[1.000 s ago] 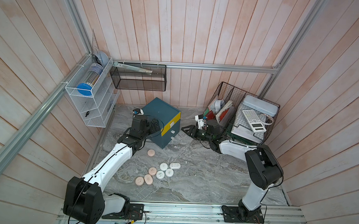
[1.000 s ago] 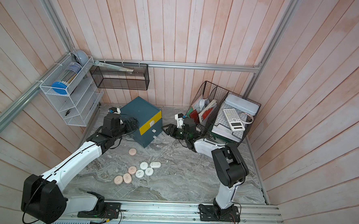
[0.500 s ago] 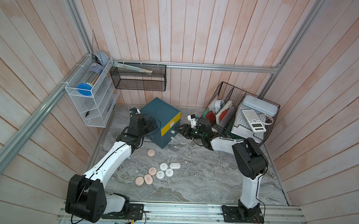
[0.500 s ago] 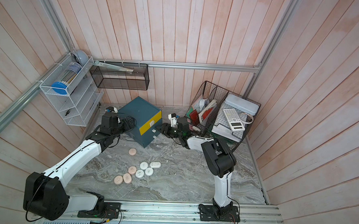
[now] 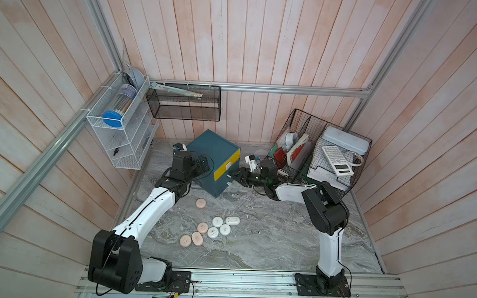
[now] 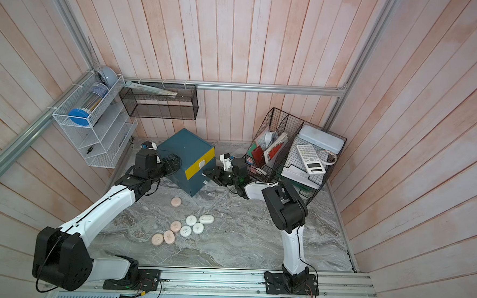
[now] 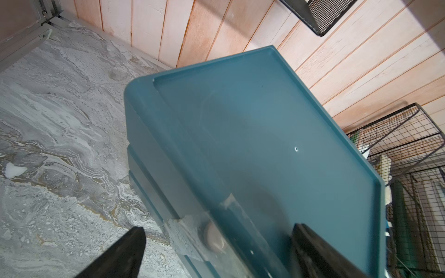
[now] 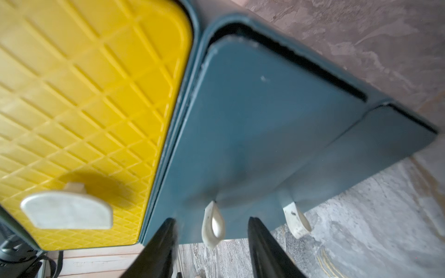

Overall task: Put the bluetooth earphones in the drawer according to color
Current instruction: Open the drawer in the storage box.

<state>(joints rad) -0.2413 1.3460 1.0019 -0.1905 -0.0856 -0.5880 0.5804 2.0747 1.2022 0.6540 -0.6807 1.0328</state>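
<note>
change: the right gripper [image 8: 212, 221] has come left from beside the wire basket [image 5: 309, 115] to the front of the drawer cabinet [image 5: 213, 151], and its jaws have narrowed on the way.
right pincer: part-way parted, with one finger on either side of the middle drawer's white tab handle [image 8: 213, 225]. A gap shows on both sides, so nothing is gripped yet.
left arm: barely shifted. The left gripper [image 7: 219, 229] sits at the cabinet's left side.
left pincer: spread wide and holding nothing. One finger is over the cabinet top, the other off its left wall.
meaning: probably about to open the middle teal drawer. The jaws likely need to close on the tab and then pull, while the left arm steadies the cabinet.
progress: no drawer looks pulled out, so sorting of the visible cases has not started.
cabinet look: dark teal plastic, set at an angle with its front facing right and near. The yellow front [image 8: 84, 96] with a quilted pattern is on top. Two plain teal fronts sit below it, each with a small white tab, including the lower tab [image 8: 296, 223].
cabinet place: far part of the marble table [image 5: 283, 241], left of centre, near the far wall.
earphones: eight cases lie on the table, well apart from both grippers. A lone pink case [image 5: 201, 203] lies just near of the cabinet. Three more pink cases [image 5: 197, 238] and four white cases [image 5: 217, 221] are clustered nearer, left of centre.
black cases: none in view.
</note>
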